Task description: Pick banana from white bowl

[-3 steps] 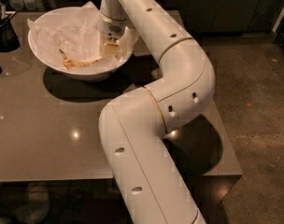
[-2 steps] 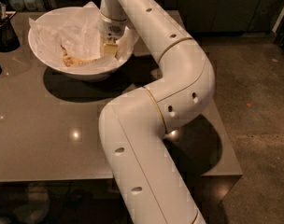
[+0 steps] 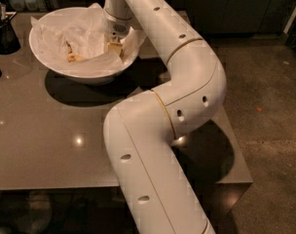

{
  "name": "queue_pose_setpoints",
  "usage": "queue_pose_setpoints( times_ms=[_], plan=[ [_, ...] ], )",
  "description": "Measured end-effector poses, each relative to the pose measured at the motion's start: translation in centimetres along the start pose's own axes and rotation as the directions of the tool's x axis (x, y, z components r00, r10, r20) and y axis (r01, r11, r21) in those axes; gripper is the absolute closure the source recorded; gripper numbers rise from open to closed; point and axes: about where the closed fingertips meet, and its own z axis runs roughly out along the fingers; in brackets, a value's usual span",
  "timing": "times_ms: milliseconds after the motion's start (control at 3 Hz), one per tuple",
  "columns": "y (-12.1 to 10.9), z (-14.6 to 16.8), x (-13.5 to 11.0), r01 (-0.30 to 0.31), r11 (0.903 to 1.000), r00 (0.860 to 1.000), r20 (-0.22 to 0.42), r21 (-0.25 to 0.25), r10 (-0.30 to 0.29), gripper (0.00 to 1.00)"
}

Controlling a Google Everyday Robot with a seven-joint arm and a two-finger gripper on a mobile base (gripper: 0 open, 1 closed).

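banana point(image 3: 72, 57) partly under paper point(image 3: 84, 33), gripper point(image 3: 115, 48) (inside white bowl point(image 3: 55, 75)) largely hidden

White bowl point(image 3: 84, 74) upper left on a glossy grey surface point(image 3: 50, 145), crumpled paper point(image 3: 87, 30) lining it, banana point(image 3: 72, 57) inside, pincer point(image 3: 115, 48) down in the bowl's right half, dark container point(image 3: 4, 35) at left edge

Gripper point(image 3: 115, 47) low inside white bowl point(image 3: 89, 74), at its right side. Left of the jaws: open room above crumpled paper point(image 3: 84, 30) and banana point(image 3: 72, 56). Right of the jaws: paper and bowl wall close by. Far left: dark container point(image 3: 4, 33), well apart.
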Motion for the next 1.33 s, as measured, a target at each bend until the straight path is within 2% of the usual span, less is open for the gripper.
queue_pose_setpoints(
  times_ms=[667,1000,1333],
  plan=[
    [-0.7,-2.5,0.0,-0.002,0.997,0.999,0.05,0.077,-0.002,1.0],
    [-1.0,-2.2,-0.2,-0.002,0.9966,0.999,0.052,0.082,-0.002,1.0],
    [-0.6,-5.7,-0.4,-0.032,0.9896,0.997,0.075,0.141,0.021,1.0]
  ],
)
